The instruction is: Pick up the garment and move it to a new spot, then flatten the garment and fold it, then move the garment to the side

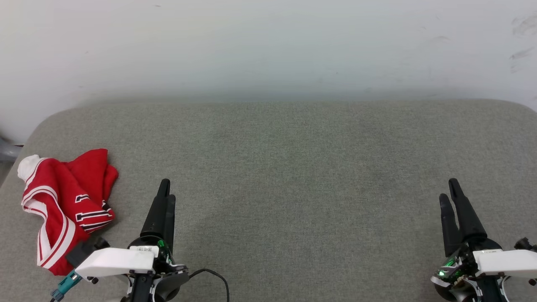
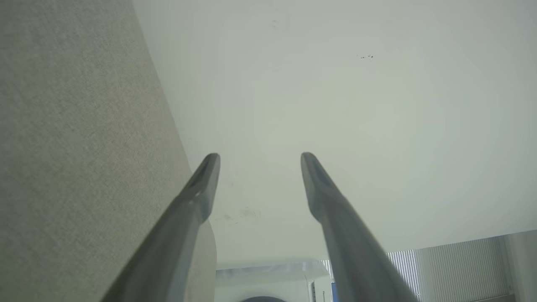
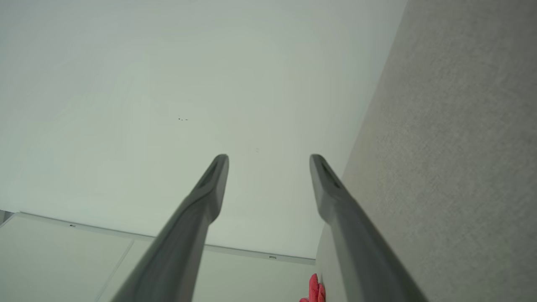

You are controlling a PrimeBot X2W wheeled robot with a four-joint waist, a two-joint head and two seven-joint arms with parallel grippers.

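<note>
While I'm on the head cam, the crumpled red jersey T-shirt (image 1: 67, 205) with white striped trim sits at the grey fabric cushion's (image 1: 293, 176) left edge, beside my left gripper (image 1: 165, 186). Left wrist cam: its fingers are spread wide, empty. Right wrist cam: right gripper (image 3: 268, 157) same, holding nothing.

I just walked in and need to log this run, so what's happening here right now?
A two-armed robot faces a grey fabric-covered surface. A red garment with white striped trim lies crumpled at the surface's left side, not gripped by either arm. The left end effector is just to the right of it, and the right end effector is far off on the other side. Both are open and hold nothing, so the pickup has not yet begun.
</note>
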